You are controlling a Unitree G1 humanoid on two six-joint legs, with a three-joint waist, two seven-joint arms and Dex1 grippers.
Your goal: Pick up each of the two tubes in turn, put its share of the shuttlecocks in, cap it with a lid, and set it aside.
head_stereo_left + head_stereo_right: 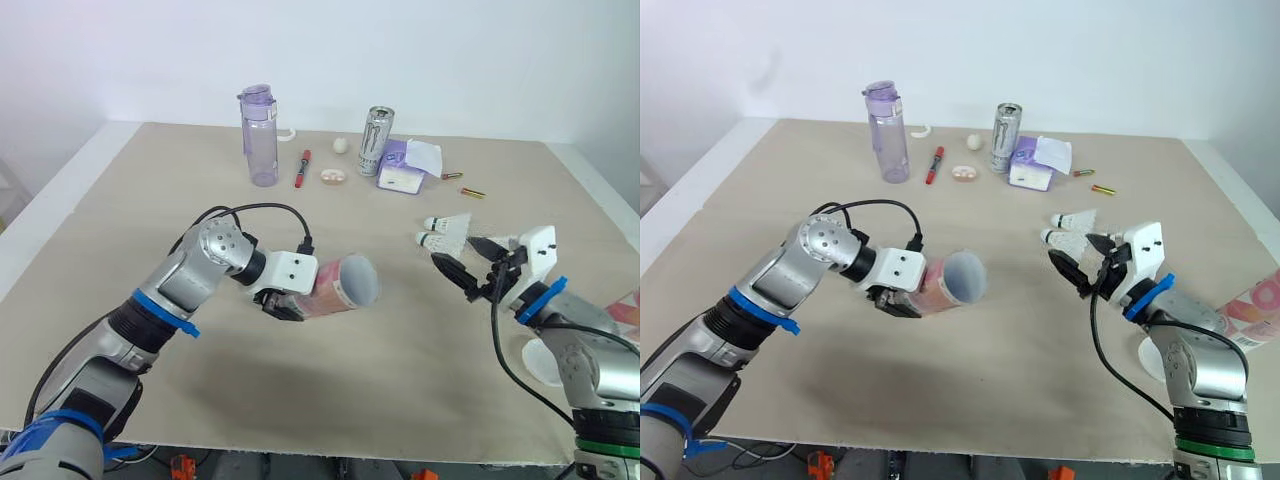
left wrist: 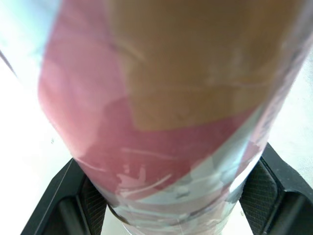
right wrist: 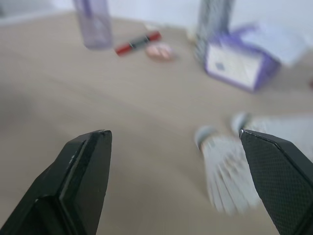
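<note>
**Lining up the pick of the first shuttlecock**

My left gripper [image 1: 288, 303] is clamped on the tube [image 1: 340, 284] near its rear end. It holds the tube above the table [image 1: 140, 210], tilted with its front end up. The round grey end faces my right arm, and I take this end for the open mouth. My right gripper [image 1: 470, 262] is spread wide and empty. It hovers just beside the two shuttlecocks [image 1: 446, 230], which lie side by side on the table with their cork heads toward my left.

I judge that the step in hand is to take one shuttlecock. To do it well, I should lower the right gripper over the nearer one and close softly, near the cork, because the feathers will probably crush easily. The two lie very close together, so I must come from the near side and not push the other one away. The cork should enter the tube first.

The tube is a cylinder with pink and pale blue print under a glossy wrap. A second tube [image 1: 1260, 300] lies at the table's right edge, and a white disc [image 1: 1148, 360], probably a lid, lies near my right forearm.
</note>
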